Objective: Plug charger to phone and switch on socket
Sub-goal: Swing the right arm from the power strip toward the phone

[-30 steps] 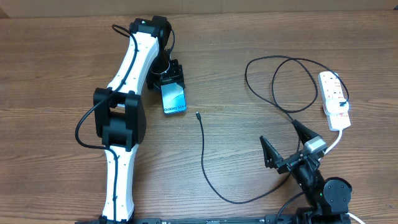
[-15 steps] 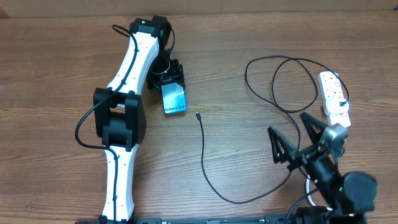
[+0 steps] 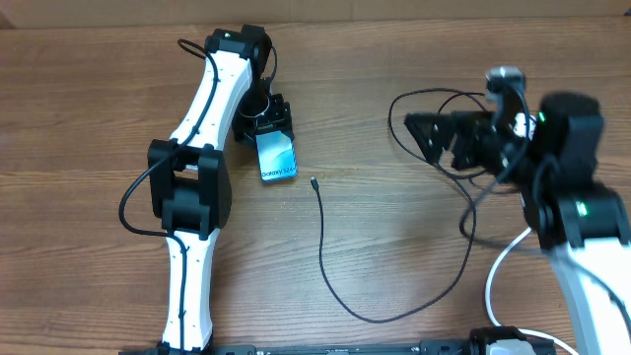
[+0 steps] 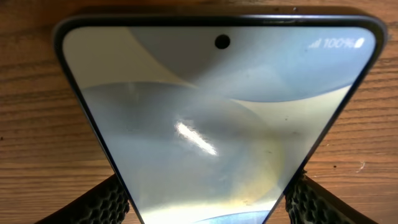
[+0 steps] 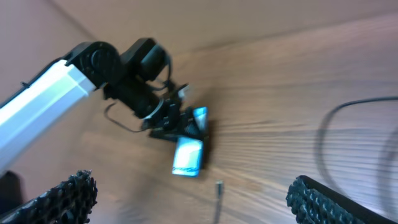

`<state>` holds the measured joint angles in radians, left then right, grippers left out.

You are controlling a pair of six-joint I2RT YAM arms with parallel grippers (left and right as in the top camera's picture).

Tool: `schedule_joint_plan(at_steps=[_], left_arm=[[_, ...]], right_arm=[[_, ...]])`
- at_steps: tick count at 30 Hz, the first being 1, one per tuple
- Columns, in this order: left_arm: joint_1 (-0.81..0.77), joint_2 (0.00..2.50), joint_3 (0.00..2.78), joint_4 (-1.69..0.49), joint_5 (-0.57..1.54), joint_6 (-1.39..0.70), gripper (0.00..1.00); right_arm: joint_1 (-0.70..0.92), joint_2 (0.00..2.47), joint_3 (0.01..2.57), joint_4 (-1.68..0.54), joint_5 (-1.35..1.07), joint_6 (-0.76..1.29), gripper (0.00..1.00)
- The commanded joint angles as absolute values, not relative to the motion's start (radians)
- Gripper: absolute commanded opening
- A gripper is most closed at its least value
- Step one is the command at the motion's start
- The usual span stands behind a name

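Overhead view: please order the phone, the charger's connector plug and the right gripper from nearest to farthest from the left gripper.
1. the phone, held in the left gripper.
2. the connector plug, lying just right of the phone.
3. the right gripper, open, far across on the right.

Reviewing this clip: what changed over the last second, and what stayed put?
The right gripper, open and empty throughout, swung up from near its base toward the far side of the table. It now hangs over the looped part of the charger, and its arm hides the socket from overhead. Nothing was grasped or released. The left gripper stays closed on the phone, and the charger's plug has not moved.
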<state>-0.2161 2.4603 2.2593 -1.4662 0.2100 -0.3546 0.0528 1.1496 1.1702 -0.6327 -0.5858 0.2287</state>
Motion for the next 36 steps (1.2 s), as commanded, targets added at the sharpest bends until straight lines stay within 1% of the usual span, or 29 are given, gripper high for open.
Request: schedule_joint_plan(at_steps=[1,4,6,9,11,20,28,36], left_arm=[[-0.223,2.469,2.287,-1.465,0.231,-0.325,0.70],[-0.223,2.469,2.287,-1.467,0.231,-0.325,0.70],[-0.223,2.469,2.287,-1.468,0.231,-0.325,0.70],[-0.223,2.469,2.287,-1.467,0.230,-0.325,0.70],[-0.223,2.469,2.287,-1.467,0.230,-0.325,0.70],[-0.223,2.469,2.287,-1.467,0.229,-0.324,0.70],[-0.223,2.469,2.287,-1.470,0.229,-0.324,0.70],[-0.223,2.469,2.287,-1.468,0.226,-0.324,0.71]], right_arm=[[0.049,1.292,1.218,-0.548,-0.783,0.317,1.00],[0.056,1.388,1.218,-0.484,-0.810,0.363,1.00],[0.069,1.441,1.217,-0.484,-0.818,0.404,1.00],[0.102,1.506,1.217,-0.483,-0.834,0.408,1.00],[0.129,1.544,1.217,-0.482,-0.798,0.408,1.00],[0.223,1.631,1.215,-0.467,-0.617,0.408,1.00],[0.281,1.715,1.215,-0.442,-0.620,0.408,1.00],[0.274,1.729,1.215,-0.432,-0.617,0.412,1.00]])
